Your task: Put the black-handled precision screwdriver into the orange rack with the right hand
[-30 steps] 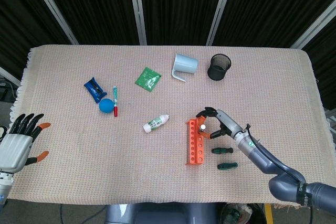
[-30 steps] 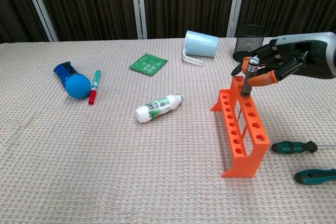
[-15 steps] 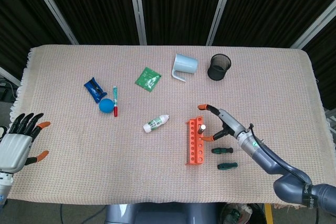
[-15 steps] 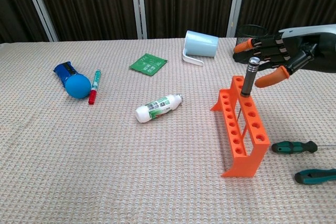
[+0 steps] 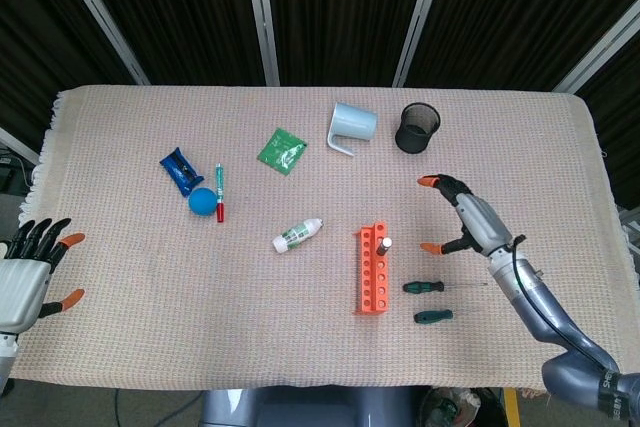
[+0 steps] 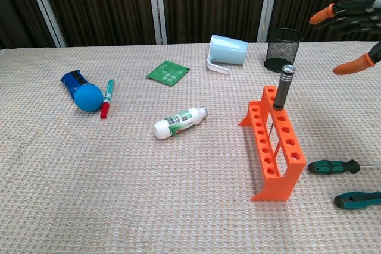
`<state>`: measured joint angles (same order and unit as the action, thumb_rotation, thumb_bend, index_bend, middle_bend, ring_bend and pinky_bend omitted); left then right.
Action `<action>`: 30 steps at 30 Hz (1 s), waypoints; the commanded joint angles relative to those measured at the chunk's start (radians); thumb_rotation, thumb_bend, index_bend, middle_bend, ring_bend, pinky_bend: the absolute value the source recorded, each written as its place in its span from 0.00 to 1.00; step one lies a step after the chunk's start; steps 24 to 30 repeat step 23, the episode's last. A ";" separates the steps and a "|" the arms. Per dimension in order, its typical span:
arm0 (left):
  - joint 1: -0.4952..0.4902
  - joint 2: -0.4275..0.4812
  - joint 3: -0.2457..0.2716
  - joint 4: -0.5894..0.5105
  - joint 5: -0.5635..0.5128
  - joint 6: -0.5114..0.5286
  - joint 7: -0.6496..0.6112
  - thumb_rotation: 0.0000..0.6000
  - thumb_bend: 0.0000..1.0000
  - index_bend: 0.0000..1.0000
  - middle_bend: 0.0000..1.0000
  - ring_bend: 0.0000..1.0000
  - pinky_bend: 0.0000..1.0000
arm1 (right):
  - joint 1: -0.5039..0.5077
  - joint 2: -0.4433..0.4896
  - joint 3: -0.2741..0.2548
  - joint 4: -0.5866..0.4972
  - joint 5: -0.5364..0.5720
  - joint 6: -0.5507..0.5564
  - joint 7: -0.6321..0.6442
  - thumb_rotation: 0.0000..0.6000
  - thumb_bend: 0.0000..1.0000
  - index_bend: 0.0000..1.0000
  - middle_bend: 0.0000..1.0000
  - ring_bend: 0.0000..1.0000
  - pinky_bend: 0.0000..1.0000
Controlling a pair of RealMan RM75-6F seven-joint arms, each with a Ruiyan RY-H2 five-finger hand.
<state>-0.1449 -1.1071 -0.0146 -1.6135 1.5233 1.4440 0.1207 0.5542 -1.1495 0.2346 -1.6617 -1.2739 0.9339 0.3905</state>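
The black-handled precision screwdriver (image 6: 284,84) is seen standing upright in a hole near the far end of the orange rack (image 6: 273,144). The right hand (image 5: 466,217) is held up in the air at 3 o'clock from the rack, fingers spread, nothing held. Two green screwdrivers (image 5: 428,301) are laid at 4 o'clock from the rack. The left hand (image 5: 28,275) is kept at the table's left edge, fingers apart.

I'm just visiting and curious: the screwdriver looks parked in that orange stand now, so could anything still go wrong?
Possibly. The black-handled precision screwdriver stands tall in a hole near the far end of the orange rack, so a bump might tip it. The open right hand hangs nearby, and a careless sweep could catch the handle or the two green screwdrivers beside the rack.
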 commanded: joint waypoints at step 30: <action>0.098 -0.062 0.044 0.071 0.056 0.128 0.034 1.00 0.15 0.22 0.06 0.00 0.00 | -0.413 -0.080 -0.236 0.066 -0.126 0.635 -0.672 1.00 0.23 0.00 0.00 0.00 0.00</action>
